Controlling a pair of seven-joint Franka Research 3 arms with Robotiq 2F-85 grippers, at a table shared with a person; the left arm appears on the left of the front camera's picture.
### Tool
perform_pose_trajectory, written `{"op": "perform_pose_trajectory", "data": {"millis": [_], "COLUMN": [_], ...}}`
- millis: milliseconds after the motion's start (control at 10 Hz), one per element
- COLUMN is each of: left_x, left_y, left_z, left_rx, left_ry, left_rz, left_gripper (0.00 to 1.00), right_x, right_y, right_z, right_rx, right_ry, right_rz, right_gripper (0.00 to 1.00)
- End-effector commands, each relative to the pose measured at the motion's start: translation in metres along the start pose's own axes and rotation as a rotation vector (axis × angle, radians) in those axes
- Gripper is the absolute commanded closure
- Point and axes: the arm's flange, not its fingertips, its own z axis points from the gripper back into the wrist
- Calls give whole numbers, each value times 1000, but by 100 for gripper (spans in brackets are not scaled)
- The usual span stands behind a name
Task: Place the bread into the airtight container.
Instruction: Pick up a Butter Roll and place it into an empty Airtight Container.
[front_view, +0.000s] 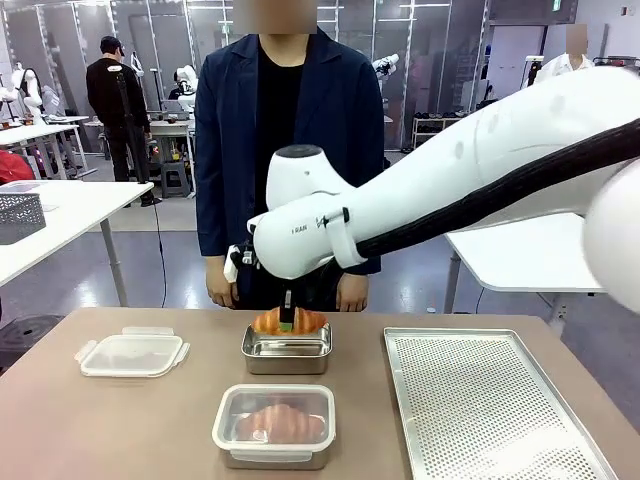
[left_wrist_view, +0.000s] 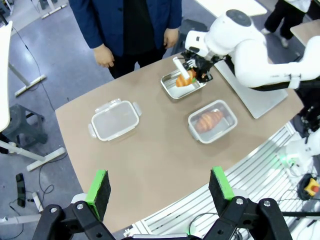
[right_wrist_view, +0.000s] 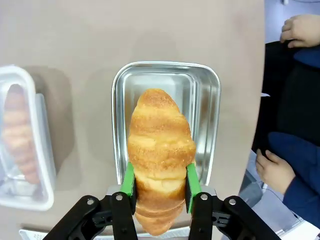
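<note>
Bread (right_wrist_view: 160, 160) sat pinched between the right gripper's (right_wrist_view: 160, 187) green pads (right_wrist_view: 129, 181), which had closed around its middle, one pad on each flank. Its long axis ran straight between the fingers, the far tip reaching forward over the open steel container (right_wrist_view: 202, 105) below. In the front view the bread (front_view: 305, 320) hung at about rim height over that container (front_view: 287, 352), with the finger coming down on it from above; whether its underside touched the metal could not be told. The coming move looked to turn on this: the bread lay lengthwise along the container's long side, so a straight descent should seat it with little turning.

Beyond it, nearer the robot, stood a second container (front_view: 274, 426) with a clear lid already on and another bread (front_view: 281, 420) inside. A loose clear lid (front_view: 132, 354) lay well apart on the table (front_view: 100, 430), and a perforated tray (front_view: 490, 400) lay on the other side.

The right arm (front_view: 450, 190) reached in across the middle, wrist bent down. The left gripper (left_wrist_view: 160, 187) hung high above the table's near edge, its pads spread wide with nothing between them, much the farther of the two. The person's hands (front_view: 222, 293) hung at the far edge.
</note>
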Motion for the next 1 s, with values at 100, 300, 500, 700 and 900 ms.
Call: {"op": "perform_pose_trajectory", "data": {"millis": [100, 300, 500, 700, 900], "left_x": [0, 0, 0, 0, 0], "left_y": [0, 0, 0, 0, 0], "left_z": [0, 0, 0, 0, 0], "left_rx": [-6, -6, -6, -6, -6], "left_ry": [1, 1, 1, 1, 1], "left_rz": [-14, -14, -14, -14, -14], "left_gripper": [0, 0, 0, 0, 0], "right_x": [11, 6, 7, 5, -4], "right_y": [-12, -17, -17, -19, -14], "right_z": [-27, -40, -40, -36, -29], "right_rx": [7, 38, 35, 36, 37], "right_ry": [33, 12, 18, 16, -10], "right_rz": [-18, 1, 12, 16, 28], "right_gripper": [55, 33, 0, 0, 0]}}
